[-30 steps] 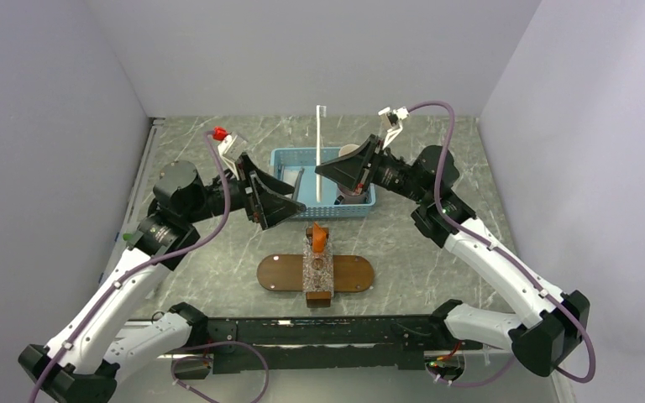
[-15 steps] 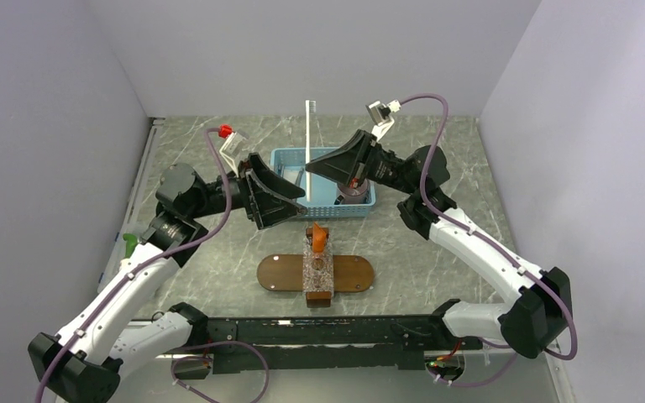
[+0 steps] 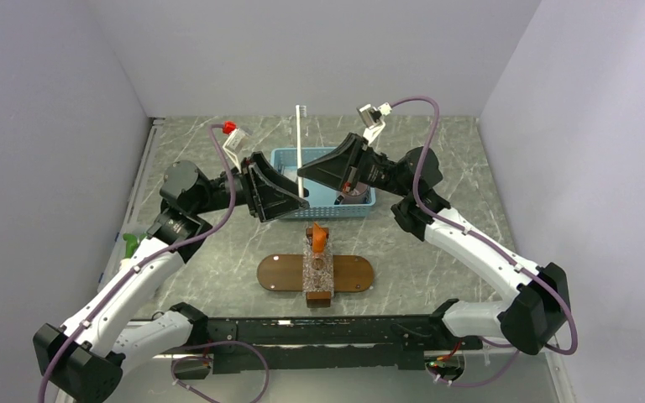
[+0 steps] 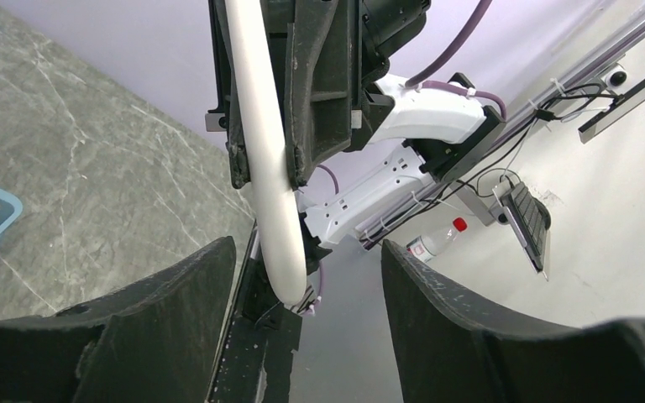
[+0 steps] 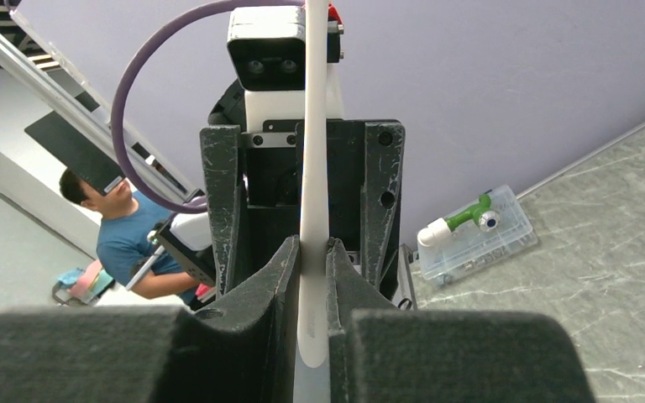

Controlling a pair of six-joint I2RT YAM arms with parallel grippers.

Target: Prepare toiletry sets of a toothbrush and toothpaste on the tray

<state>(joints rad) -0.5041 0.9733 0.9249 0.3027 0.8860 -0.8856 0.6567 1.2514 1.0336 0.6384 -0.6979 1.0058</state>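
Observation:
A white toothbrush (image 3: 300, 143) stands upright above the light-blue basket (image 3: 323, 210), bristles at the top. My right gripper (image 3: 301, 173) is shut on its handle (image 5: 313, 210), whose rounded end pokes out below the fingers. My left gripper (image 3: 301, 200) faces it from the left and is open, and the handle's lower end (image 4: 289, 277) hangs between its fingers without touching them. The dark-brown oval tray (image 3: 277, 273) lies in front. Across it stands a clear patterned holder (image 3: 318, 270) with the orange toothpaste (image 3: 318, 239) sticking out of its top.
A dark cup (image 3: 351, 198) sits in the basket's right end. A clear plastic box (image 5: 470, 239) with a green and white part lies at the table's left edge. Both arms meet over the basket, behind the tray.
My right gripper has carried the toothbrush leftward. My left gripper has moved up to it and its jaws have narrowed around the handle's lower end.

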